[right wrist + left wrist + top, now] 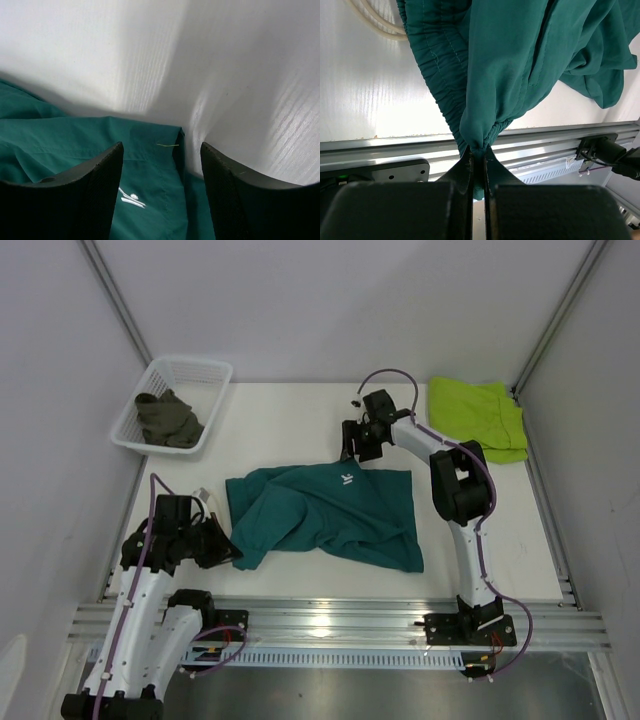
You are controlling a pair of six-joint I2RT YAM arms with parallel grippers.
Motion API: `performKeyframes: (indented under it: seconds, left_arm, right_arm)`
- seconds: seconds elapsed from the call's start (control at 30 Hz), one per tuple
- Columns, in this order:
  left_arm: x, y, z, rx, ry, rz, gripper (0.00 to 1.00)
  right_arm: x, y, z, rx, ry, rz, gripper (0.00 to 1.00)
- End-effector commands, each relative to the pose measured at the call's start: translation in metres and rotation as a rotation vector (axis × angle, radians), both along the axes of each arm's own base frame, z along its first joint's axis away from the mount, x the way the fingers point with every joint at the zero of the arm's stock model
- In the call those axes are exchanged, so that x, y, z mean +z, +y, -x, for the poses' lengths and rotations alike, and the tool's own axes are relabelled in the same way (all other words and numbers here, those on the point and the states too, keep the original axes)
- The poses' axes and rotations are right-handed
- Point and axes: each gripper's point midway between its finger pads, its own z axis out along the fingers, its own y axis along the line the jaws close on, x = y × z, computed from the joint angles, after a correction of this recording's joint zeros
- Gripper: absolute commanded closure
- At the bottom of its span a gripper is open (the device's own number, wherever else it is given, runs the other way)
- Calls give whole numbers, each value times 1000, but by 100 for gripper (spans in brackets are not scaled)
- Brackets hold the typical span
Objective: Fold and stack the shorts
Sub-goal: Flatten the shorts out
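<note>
The soft teal cloth shorts (330,515) lie rumpled in the middle of the white table (290,430); the left gripper (479,152) is pinched tight on their gathered waistband (442,95) at the near left corner, and the right gripper (161,150) hangs with fingers apart over the far edge by the small white logo (131,197), holding nothing. I judge the first fold is being prepared: next the right gripper must close on that edge.
</note>
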Motion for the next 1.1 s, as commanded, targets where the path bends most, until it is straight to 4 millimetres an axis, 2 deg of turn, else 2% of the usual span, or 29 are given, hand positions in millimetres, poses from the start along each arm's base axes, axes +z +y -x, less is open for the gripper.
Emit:
performKeyframes:
  seconds: [0.0, 0.1, 0.13, 0.17, 0.2, 0.27, 0.3, 0.33, 0.43, 0.47, 0.5, 0.57, 0.6, 0.7, 0.73, 0.77, 0.8, 0.83, 0.9, 0.93, 0.97, 1.0, 1.03, 1.07]
  left_arm:
    - [15, -4, -10, -27, -64, 16, 100]
    - [15, -4, -10, -27, -63, 14, 99]
    - [16, -4, -11, -27, -66, 12, 99]
    - [15, -4, -11, -27, -63, 12, 99]
    - [16, -4, -11, -27, -63, 12, 100]
    - [17, -4, -12, -25, -65, 10, 99]
    - [18, -4, -13, -26, -68, 9, 100]
    - [17, -3, -13, -25, -65, 8, 99]
    - [21, -2, -19, -28, -70, -2, 99]
    - [28, -1, -23, -26, -90, -8, 99]
    - [29, 0, -25, -26, -90, -13, 100]
    - [33, 1, -32, -28, -90, -27, 100]
    - [38, 3, -37, -23, -103, -42, 100]
    - [48, 12, -51, -17, -110, -102, 99]
    - [53, 15, -55, -11, -119, -116, 100]
    - [51, 18, -59, -9, -108, -132, 99]
    - [55, 21, -63, 1, -119, -148, 99]
    - [54, 23, -65, 12, -117, -154, 99]
    - [50, 27, -69, 32, -105, -157, 99]
    - [47, 27, -71, 33, -100, -147, 99]
    - [45, 29, -73, 47, -91, -141, 99]
    - [40, 30, -75, 54, -72, -130, 100]
    - [38, 30, -78, 65, -63, -100, 99]
    - [39, 36, -84, 93, -74, -87, 100]
  right_arm:
    - [0, 7, -9, 69, -52, -31, 35]
    - [-5, 9, -7, 93, -43, -36, 47]
    - [-8, 9, -5, 96, -36, -35, 57]
    - [-4, 9, -4, 99, -41, -39, 63]
    - [2, 11, -5, 105, -62, -54, 74]
    - [6, 10, 0, 107, -77, -62, 80]
    - [21, 11, -2, 106, -110, -80, 90]
    - [27, 9, -3, 100, -120, -89, 98]
    - [54, 1, -16, 31, -135, -162, 100]
    - [65, -2, -24, 9, -144, -189, 100]
    - [73, -16, -35, -32, -147, -217, 100]
    - [93, -27, -50, -94, -147, -283, 100]
    - [102, -43, -63, -133, -167, -303, 100]
    - [130, -61, -68, -167, -195, -360, 100]
    - [154, -72, -64, -177, -240, -373, 100]
    - [160, -76, -56, -168, -260, -371, 100]
    - [143, -82, -39, -176, -236, -356, 100]
    - [171, -88, -23, -172, -302, -365, 100]
    - [175, -92, 1, -185, -330, -388, 100]
    - [141, -95, 32, -206, -251, -376, 100]
    - [165, -95, 53, -203, -318, -387, 100]
    - [162, -95, 69, -213, -323, -371, 100]
    - [138, -98, 94, -225, -280, -334, 100]
    - [155, -97, 114, -233, -334, -315, 100]
